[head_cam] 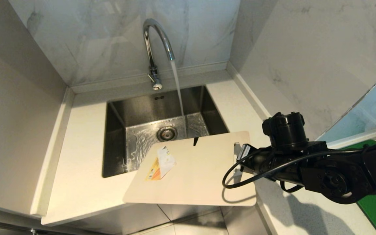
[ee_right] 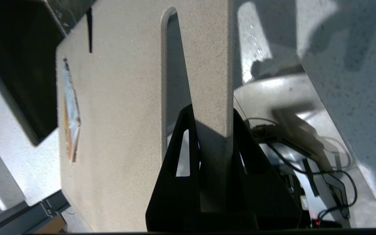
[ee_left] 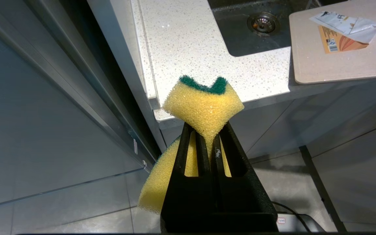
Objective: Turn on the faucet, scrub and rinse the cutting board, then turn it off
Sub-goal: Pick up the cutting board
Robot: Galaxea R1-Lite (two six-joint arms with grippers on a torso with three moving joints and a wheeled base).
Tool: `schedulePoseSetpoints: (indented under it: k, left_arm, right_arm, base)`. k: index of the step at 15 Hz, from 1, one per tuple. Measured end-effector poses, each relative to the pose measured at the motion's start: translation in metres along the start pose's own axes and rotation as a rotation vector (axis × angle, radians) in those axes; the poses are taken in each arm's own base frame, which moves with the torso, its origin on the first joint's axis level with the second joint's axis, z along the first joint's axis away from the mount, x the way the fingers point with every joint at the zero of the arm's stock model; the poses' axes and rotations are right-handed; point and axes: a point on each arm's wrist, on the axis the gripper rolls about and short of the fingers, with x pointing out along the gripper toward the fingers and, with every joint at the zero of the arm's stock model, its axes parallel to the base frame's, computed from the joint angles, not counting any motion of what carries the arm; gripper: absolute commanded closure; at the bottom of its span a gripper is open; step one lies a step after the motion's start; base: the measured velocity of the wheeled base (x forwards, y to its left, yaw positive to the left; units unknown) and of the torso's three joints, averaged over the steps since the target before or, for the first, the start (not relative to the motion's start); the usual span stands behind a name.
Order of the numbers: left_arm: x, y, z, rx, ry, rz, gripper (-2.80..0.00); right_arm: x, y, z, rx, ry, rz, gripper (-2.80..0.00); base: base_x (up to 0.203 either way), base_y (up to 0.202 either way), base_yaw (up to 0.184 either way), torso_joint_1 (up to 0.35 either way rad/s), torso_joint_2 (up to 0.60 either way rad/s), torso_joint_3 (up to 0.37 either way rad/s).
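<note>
Nearest, below the counter edge, a yellow-and-green sponge (ee_left: 204,109) is pinched in the left gripper (ee_left: 211,138), its fingers squeezed together on the foam. The cutting board (head_cam: 194,171) is held flat over the front corner of the sink (head_cam: 116,137) — the right gripper (ee_right: 212,125) is clamped on the strip beside its slot handle. Farther back, water is seen running from the faucet (head_cam: 155,49) into the basin.
</note>
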Motion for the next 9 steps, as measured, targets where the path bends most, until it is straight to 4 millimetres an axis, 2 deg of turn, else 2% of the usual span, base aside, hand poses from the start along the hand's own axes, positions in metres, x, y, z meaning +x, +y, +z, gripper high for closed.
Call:
schedulePoseSetpoints:
  k: [9]
  left_arm:
    - [0.000, 0.000, 0.000, 0.000, 0.000, 0.000, 0.00]
  right_arm:
    - [-0.025, 0.028, 0.038, -0.047, -0.155, 0.106, 0.00]
  base:
    - [0.000, 0.000, 0.000, 0.000, 0.00, 0.000]
